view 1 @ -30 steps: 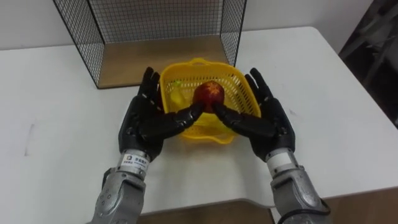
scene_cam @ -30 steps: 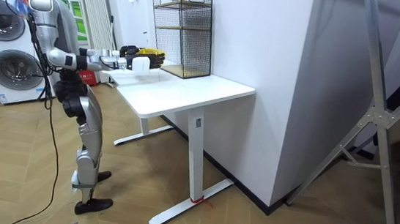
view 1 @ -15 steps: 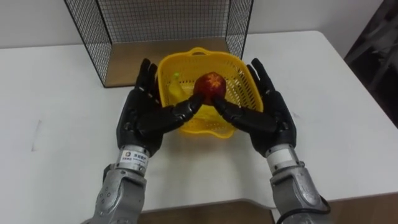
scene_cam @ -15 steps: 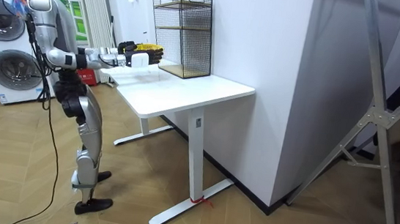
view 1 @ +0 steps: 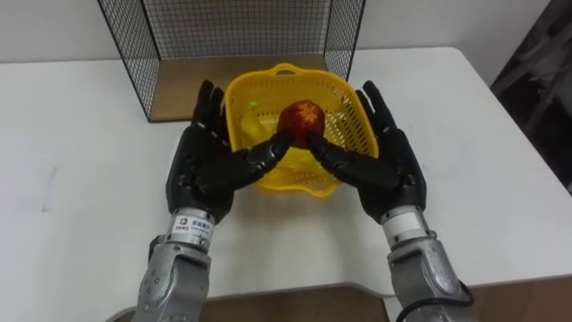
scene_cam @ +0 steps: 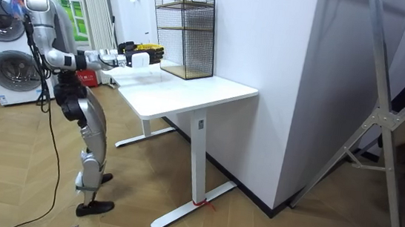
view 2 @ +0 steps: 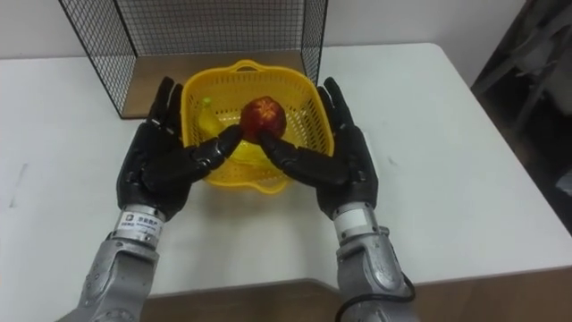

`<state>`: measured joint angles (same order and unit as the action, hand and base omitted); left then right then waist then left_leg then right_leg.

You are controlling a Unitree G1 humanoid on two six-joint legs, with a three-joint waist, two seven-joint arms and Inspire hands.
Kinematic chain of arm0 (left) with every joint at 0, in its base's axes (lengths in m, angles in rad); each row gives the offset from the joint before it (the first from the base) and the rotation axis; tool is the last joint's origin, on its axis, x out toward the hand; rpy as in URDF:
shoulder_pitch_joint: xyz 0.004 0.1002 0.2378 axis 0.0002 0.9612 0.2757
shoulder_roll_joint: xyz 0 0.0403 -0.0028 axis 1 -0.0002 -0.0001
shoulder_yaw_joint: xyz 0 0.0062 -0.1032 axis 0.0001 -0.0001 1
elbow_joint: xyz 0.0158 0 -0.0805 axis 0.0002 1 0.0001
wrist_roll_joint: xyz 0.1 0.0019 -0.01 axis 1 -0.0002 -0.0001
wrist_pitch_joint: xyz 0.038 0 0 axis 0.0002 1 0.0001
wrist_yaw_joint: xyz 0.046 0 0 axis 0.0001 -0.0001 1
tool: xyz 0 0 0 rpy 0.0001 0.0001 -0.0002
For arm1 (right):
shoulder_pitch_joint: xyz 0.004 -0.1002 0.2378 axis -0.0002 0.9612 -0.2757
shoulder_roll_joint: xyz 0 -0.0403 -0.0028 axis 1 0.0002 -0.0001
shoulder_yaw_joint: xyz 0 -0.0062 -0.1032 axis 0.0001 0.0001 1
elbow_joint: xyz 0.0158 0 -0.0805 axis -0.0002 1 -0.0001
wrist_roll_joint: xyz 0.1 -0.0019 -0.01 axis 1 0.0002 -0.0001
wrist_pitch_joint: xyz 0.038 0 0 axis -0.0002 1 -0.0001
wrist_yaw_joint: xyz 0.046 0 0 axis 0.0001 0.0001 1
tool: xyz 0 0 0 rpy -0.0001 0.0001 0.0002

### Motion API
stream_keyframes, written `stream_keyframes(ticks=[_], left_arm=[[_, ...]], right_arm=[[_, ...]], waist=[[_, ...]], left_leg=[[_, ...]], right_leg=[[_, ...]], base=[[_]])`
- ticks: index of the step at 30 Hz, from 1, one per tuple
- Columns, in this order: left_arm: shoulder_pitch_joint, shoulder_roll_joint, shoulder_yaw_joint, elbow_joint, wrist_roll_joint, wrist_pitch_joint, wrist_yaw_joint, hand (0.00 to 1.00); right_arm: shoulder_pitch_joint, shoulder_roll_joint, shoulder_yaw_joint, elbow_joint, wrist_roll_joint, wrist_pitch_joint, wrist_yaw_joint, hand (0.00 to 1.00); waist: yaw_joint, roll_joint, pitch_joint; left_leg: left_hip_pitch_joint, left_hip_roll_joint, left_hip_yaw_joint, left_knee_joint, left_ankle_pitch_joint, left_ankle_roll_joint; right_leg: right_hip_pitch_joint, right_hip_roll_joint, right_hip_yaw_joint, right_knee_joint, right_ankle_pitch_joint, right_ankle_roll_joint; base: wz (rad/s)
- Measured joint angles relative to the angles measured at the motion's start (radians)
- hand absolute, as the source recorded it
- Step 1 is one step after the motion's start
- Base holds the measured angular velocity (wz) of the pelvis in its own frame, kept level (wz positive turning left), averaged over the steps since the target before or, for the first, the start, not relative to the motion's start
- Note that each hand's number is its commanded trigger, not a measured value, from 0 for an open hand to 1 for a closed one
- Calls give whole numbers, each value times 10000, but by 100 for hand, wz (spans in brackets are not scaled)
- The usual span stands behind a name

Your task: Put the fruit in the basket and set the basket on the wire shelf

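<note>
Your yellow basket (view 1: pixel 341 114) sits between the robot's two hands, with a red fruit (view 1: pixel 301 117) near its middle and a yellow banana (view 1: pixel 255 132) beside that, toward the robot's left. Both pieces of fruit lie inside the basket.

The left hand (view 1: pixel 204 170) lies flat against the basket's left wall. The right hand (view 1: pixel 389 170) lies flat against its right wall. On both, the fingers are stretched straight along the mesh, not curled round it. Each thumb reaches inward across the near side of the basket, and the two thumb tips come close together just below the red fruit. So you have a two-sided press with flat palms rather than a closed grasp.

Just beyond the basket is the open front of the black wire shelf (view 1: pixel 241 27). The basket's far rim lies at the front edge of the shelf's wooden base (view 1: pixel 183 94), and the basket itself is outside the cage. All of this is over the white bench (view 1: pixel 80 161).

In the room view the robot stands upright at the end of the bench on the room view's left, both arms held out forward and the hands well above the bench top. The wire shelf stands at the back of the bench against the wall. A washing machine (scene_cam: pixel 4 50) is behind the robot.
</note>
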<state>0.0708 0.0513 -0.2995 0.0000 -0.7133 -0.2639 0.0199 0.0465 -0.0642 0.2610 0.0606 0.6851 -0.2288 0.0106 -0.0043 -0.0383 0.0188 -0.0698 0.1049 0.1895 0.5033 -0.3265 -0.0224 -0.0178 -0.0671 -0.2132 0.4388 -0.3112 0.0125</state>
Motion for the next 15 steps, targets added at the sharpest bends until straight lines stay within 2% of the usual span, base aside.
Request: stream_keyframes(ticks=[1,2,3,4,6,7,8,9,10,11,12,13,14,15], left_arm=[[1,-4,0,1,1,-20,8,0],[5,15,5,1,25,-28,48,0],[37,44,5,2,29,-25,105,0],[71,49,4,2,29,-25,118,0],[103,55,6,2,17,-40,212,0],[104,70,13,2,17,-41,217,0],[125,101,38,2,4,-47,217,0],[160,106,67,3,8,-72,218,0],[163,95,69,9,7,-73,219,0],[162,38,50,5,9,-76,218,0],[174,20,52,5,31,-75,222,0],[174,21,55,5,80,-75,221,0],[203,37,72,5,95,-76,221,0],[203,51,75,4,88,-75,219,0]], right_arm=[[0,-2,1,1,3,0,31,0],[12,0,17,8,-1,1,44,0],[29,-1,44,9,-1,3,62,0],[30,-21,69,11,-18,3,73,0],[30,-80,153,12,-116,1,170,0],[31,-84,179,12,-139,1,190,0],[31,-81,198,16,-2,1,283,0],[19,-68,198,23,88,-29,376,0],[18,-62,199,24,90,-52,383,0],[13,-65,177,27,93,-134,382,0],[20,-67,179,60,84,-127,382,0],[30,-79,179,74,85,-100,380,0],[35,-108,214,128,73,-61,380,0],[25,-144,220,126,71,-43,382,0]], waist=[[96,1,2],[167,-45,21],[232,-109,47],[268,-114,52],[378,-53,42],[374,-35,35],[364,-48,30],[352,-259,49],[324,-270,20],[310,-251,7],[370,-225,-11],[376,-199,-24],[414,-214,-73],[358,-105,-210]], left_leg=[[-117,77,-7,340,-178,-40],[-332,214,-1,1034,-425,-102],[-597,334,-4,1785,-480,-130],[-713,424,10,2158,-478,-131],[-1030,767,9,3251,-397,-151],[-1087,830,9,3393,-328,-163],[-1222,882,-7,3738,-44,-172],[-1551,838,-45,3910,180,-145],[-1689,726,-78,3532,140,-136],[-1988,553,-33,2423,177,-165],[-2219,385,-6,1175,474,-272],[-2307,339,-6,597,887,-197],[-2331,162,-25,-50,1739,-81],[-2261,-14,-102,-257,2281,107]], right_leg=[[-112,-2,-7,324,-197,-52],[-313,-18,11,879,-599,-115],[-425,-20,61,1330,-916,-173],[-447,-15,112,1479,-1045,-208],[-433,61,170,1933,-1402,-434],[-372,116,195,1937,-1419,-442],[-237,125,221,1866,-1388,-454],[-133,3,260,1808,-1382,-491],[-116,-77,221,1734,-1380,-484],[-106,-153,192,1526,-1302,-443],[-40,-216,263,1339,-1240,-379],[29,-238,259,1239,-1218,-353],[184,-396,246,1104,-1222,-315],[347,-455,238,931,-1256,-149]], base=[[-10],[-7],[-5],[-12],[-13],[3],[8],[14],[15],[0],[-11],[-30],[-14],[-7]])
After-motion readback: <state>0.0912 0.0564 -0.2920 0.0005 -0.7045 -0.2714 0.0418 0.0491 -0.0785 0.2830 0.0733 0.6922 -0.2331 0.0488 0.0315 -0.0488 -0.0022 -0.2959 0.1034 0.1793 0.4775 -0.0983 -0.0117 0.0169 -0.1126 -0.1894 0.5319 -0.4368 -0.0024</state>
